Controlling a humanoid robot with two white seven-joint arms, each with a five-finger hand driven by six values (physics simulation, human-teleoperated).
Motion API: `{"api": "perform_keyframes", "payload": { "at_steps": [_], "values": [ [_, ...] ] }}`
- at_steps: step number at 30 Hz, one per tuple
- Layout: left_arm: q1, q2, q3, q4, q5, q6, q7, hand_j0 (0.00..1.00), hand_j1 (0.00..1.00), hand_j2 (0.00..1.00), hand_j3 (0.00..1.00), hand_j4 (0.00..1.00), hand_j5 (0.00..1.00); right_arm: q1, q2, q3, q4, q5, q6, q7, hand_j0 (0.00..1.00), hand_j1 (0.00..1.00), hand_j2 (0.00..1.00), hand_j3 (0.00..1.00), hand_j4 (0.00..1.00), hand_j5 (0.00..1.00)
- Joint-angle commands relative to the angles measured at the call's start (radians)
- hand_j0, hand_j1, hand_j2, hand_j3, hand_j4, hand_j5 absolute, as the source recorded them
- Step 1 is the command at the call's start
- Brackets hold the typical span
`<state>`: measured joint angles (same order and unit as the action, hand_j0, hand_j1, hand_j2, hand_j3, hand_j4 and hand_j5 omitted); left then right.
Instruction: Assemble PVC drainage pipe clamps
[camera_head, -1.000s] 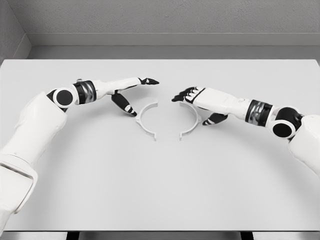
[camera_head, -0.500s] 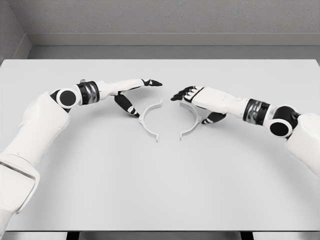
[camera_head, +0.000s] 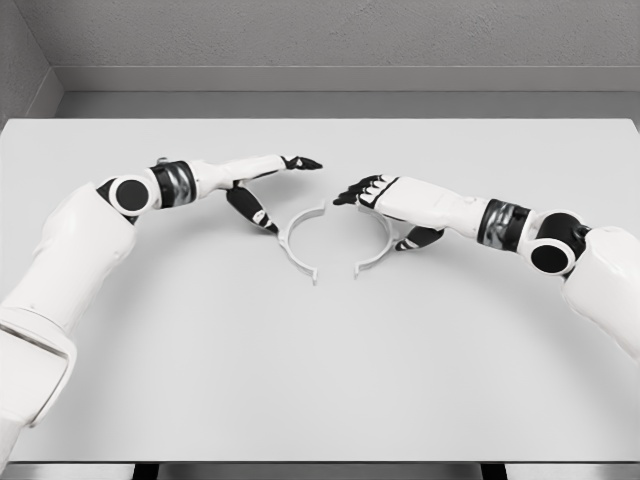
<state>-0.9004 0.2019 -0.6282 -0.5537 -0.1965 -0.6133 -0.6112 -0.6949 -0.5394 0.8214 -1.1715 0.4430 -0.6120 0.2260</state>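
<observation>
My left hand (camera_head: 262, 178) is stretched flat over the table, fingers extended toward the middle and thumb hanging down beside the outer curve of the left clamp half (camera_head: 298, 243); it grasps nothing, and whether the thumb tip actually touches the plastic I cannot tell. My right hand (camera_head: 385, 200) mirrors it from the other side, fingers out and relaxed above the top end of the right clamp half (camera_head: 376, 245), thumb dropped behind that arc, also holding nothing. The two white half-rings lie flat on the table (camera_head: 320, 370) near its centre, open sides facing each other, their ends close but apart, with a clear gap at both top and bottom. I judge the step in hand to be pushing the halves together so the ends meet. To do it well I should press on the middle of each outer curve rather than near an end, since an off-centre push would likely spin a half-ring instead of sliding it. Both hands should close in evenly and low, keeping the pieces flat, and I should watch that top and bottom ends line up together before any final squeeze.
</observation>
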Motion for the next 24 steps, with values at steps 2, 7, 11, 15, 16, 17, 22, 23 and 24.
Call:
{"api": "perform_keyframes", "payload": {
  "at_steps": [2, 7, 11, 15, 16, 17, 22, 23, 24],
  "values": [
    [0.000, 0.010, 0.004, 0.000, 0.037, 0.002, 0.000, 1.00, 1.00, 1.00, 1.00, 1.00, 1.00, 0.000, 0.004, 0.004, -0.002, -0.006, 0.001, 0.000, 1.00, 1.00, 1.00, 1.00, 1.00, 1.00],
    [0.003, 0.073, 0.005, 0.000, 0.158, 0.002, 0.000, 1.00, 1.00, 1.00, 1.00, 1.00, 1.00, -0.006, 0.004, 0.005, -0.002, -0.006, 0.001, 0.000, 1.00, 1.00, 1.00, 1.00, 1.00, 1.00],
    [0.046, 0.099, 0.004, -0.017, 0.174, 0.002, 0.000, 1.00, 1.00, 1.00, 1.00, 1.00, 1.00, -0.008, 0.010, 0.018, -0.004, -0.006, 0.001, 0.000, 1.00, 1.00, 1.00, 1.00, 1.00, 1.00],
    [0.107, 0.137, 0.004, -0.147, 0.172, 0.002, 0.000, 1.00, 1.00, 1.00, 1.00, 1.00, 1.00, -0.014, 0.012, 0.025, -0.005, -0.006, 0.001, 0.000, 1.00, 1.00, 1.00, 1.00, 1.00, 1.00],
    [0.107, 0.140, 0.004, -0.147, 0.174, 0.002, 0.000, 1.00, 1.00, 1.00, 1.00, 1.00, 1.00, -0.014, 0.012, 0.025, -0.008, -0.006, 0.001, 0.000, 1.00, 1.00, 1.00, 1.00, 1.00, 1.00],
    [0.107, 0.149, 0.004, -0.147, 0.174, 0.002, 0.000, 1.00, 1.00, 1.00, 1.00, 1.00, 1.00, -0.014, 0.012, 0.025, -0.008, -0.006, 0.001, 0.000, 1.00, 1.00, 1.00, 1.00, 1.00, 1.00],
    [0.109, 0.151, 0.004, -0.155, 0.177, 0.002, 0.000, 1.00, 1.00, 1.00, 1.00, 1.00, 1.00, -0.015, 0.002, 0.019, -0.008, -0.006, 0.001, 0.000, 1.00, 1.00, 1.00, 1.00, 1.00, 1.00],
    [0.109, 0.151, 0.004, -0.164, 0.175, 0.002, 0.000, 1.00, 1.00, 1.00, 1.00, 1.00, 1.00, -0.015, 0.001, 0.018, -0.008, -0.006, 0.001, 0.000, 1.00, 1.00, 1.00, 1.00, 1.00, 1.00],
    [0.110, 0.151, 0.004, -0.216, 0.172, 0.002, 0.000, 1.00, 1.00, 1.00, 1.00, 1.00, 1.00, -0.014, -0.001, 0.013, -0.008, -0.006, 0.001, 0.000, 1.00, 1.00, 1.00, 1.00, 1.00, 1.00]
  ]
}}
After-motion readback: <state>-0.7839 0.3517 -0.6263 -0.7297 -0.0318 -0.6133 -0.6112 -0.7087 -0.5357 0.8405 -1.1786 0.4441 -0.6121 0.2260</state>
